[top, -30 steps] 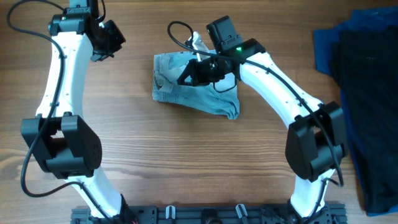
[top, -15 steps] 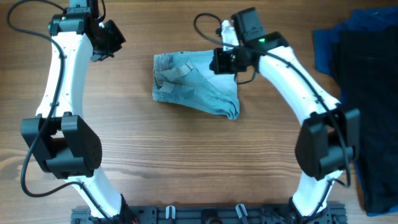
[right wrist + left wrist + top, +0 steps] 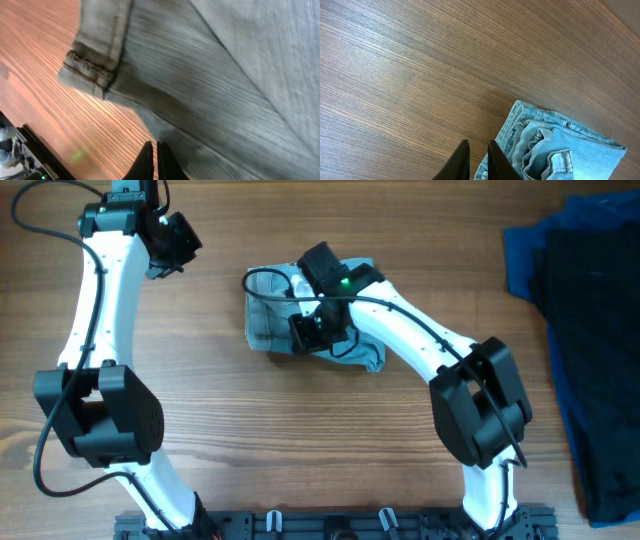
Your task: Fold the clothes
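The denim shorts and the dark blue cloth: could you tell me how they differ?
The denim shorts are pale and faded; the dark blue cloth is deeply saturated. The shorts lie mid-table under the right gripper; the cloth lies at the right edge, partly beneath a black garment. Both rest on the table.

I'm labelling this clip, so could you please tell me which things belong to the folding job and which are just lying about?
Job: light blue denim shorts; right gripper, shut over them; left gripper, clear of them.
Lying about: dark blue cloth; black garment.
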### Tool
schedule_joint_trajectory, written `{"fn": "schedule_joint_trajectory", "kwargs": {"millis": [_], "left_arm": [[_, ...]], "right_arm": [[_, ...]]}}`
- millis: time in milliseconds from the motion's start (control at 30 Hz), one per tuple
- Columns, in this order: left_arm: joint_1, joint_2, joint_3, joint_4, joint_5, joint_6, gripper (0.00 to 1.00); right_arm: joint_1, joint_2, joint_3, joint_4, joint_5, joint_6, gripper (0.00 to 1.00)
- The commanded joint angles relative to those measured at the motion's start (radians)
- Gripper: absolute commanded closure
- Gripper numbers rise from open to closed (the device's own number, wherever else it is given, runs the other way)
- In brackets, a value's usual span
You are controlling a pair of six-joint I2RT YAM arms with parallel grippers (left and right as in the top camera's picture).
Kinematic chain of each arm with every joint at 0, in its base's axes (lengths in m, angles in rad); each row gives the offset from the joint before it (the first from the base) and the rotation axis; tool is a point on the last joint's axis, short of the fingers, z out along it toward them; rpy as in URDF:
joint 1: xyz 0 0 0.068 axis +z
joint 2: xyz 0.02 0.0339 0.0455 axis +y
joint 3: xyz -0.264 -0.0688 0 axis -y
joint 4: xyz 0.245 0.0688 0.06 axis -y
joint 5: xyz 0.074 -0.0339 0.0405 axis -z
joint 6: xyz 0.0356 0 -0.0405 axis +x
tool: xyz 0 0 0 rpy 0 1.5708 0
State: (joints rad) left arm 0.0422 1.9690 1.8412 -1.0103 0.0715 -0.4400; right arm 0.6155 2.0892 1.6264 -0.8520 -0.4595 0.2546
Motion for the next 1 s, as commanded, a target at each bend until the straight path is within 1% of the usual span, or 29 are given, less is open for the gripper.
{"fn": "schedule_joint_trajectory", "kwargs": {"millis": [0, 67, 167, 200, 300, 400, 467, 500, 567, 633, 667, 733, 833, 967], "left_arm": [[0.002, -0.009, 0.005, -0.007, -0.014, -0.012, 0.87], [0.002, -0.009, 0.005, -0.008, -0.014, -0.012, 0.87], [0.002, -0.009, 0.005, -0.008, -0.014, -0.012, 0.87], [0.002, -0.009, 0.005, -0.008, -0.014, -0.012, 0.86], [0.002, -0.009, 0.005, -0.013, -0.014, -0.012, 0.86], [0.002, -0.009, 0.005, -0.013, -0.014, -0.012, 0.86], [0.002, -0.009, 0.005, -0.012, -0.013, -0.013, 0.86], [0.002, -0.009, 0.005, -0.012, -0.014, -0.013, 0.86], [0.002, -0.009, 0.005, -0.013, -0.014, -0.013, 0.85], [0.002, -0.009, 0.005, -0.015, -0.014, -0.013, 0.85], [0.002, -0.009, 0.005, -0.016, -0.014, -0.012, 0.85], [0.002, -0.009, 0.005, -0.016, -0.013, -0.012, 0.85], [0.002, -0.009, 0.005, -0.016, -0.013, -0.013, 0.85], [0.002, -0.009, 0.005, -0.023, -0.014, -0.012, 0.85]], "right_arm": [[-0.019, -0.021, 0.058, 0.0, -0.043, -0.041, 0.96], [-0.034, -0.06, 0.076, 0.042, -0.008, -0.04, 0.95], [-0.07, -0.082, 0.076, 0.096, 0.201, 0.017, 0.94], [-0.092, -0.081, 0.075, 0.108, 0.233, 0.014, 0.92], [-0.161, -0.06, 0.075, 0.118, 0.177, 0.007, 0.86], [-0.182, -0.035, 0.075, 0.134, 0.133, -0.106, 0.76], [-0.18, -0.016, 0.075, 0.133, 0.133, -0.227, 0.64], [-0.18, -0.006, 0.074, 0.134, 0.134, -0.257, 0.61], [-0.18, 0.016, 0.074, 0.139, 0.142, -0.312, 0.6], [-0.178, 0.047, 0.073, 0.161, 0.144, -0.356, 0.62], [-0.173, 0.061, 0.073, 0.175, 0.145, -0.383, 0.65], [-0.167, 0.079, 0.073, 0.204, 0.149, -0.417, 0.65], [-0.156, 0.093, 0.073, 0.272, 0.204, -0.427, 0.65], [-0.142, 0.117, 0.073, 0.337, 0.212, -0.44, 0.64]]}}
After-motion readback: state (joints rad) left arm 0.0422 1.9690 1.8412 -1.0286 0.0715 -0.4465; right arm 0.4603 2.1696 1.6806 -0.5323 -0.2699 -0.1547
